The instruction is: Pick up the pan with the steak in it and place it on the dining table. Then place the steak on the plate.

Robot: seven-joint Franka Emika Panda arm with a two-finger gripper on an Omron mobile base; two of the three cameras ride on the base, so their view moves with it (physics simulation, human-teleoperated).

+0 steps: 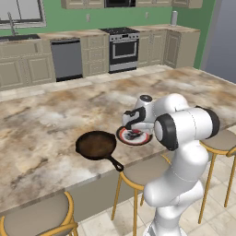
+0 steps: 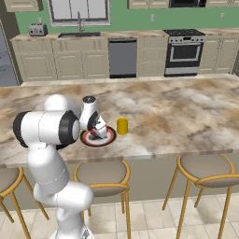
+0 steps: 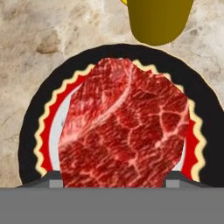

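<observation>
hovering low over plate (image 1: pixel 134 136), gripper (image 1: pixel 132 132) pointing down at its centre. steak (image 3: pixel 124 127) directly under the hand camera, red meat spread across the plate's white middle and part of its red ring; probably positioned so for release onto the plate. cannot tell whether steak rests on plate or hangs just above it. finger tips masked by meat in hand view and too small in the base views: cannot tell how wide the claw stands, nor whether it has the steak pinched.

pan (image 1: pixel 96 144) parked on dining table (image 1: pixel 41 133) beside plate, handle aimed toward the near edge and stools, no meat visible inside. first half of task looks finished on that evidence.

yellow cup (image 2: pixel 122 126) standing just beyond plate, apart from it. close enough to be clipped on retreat if hand swings that way; straight lift judged safer.
</observation>
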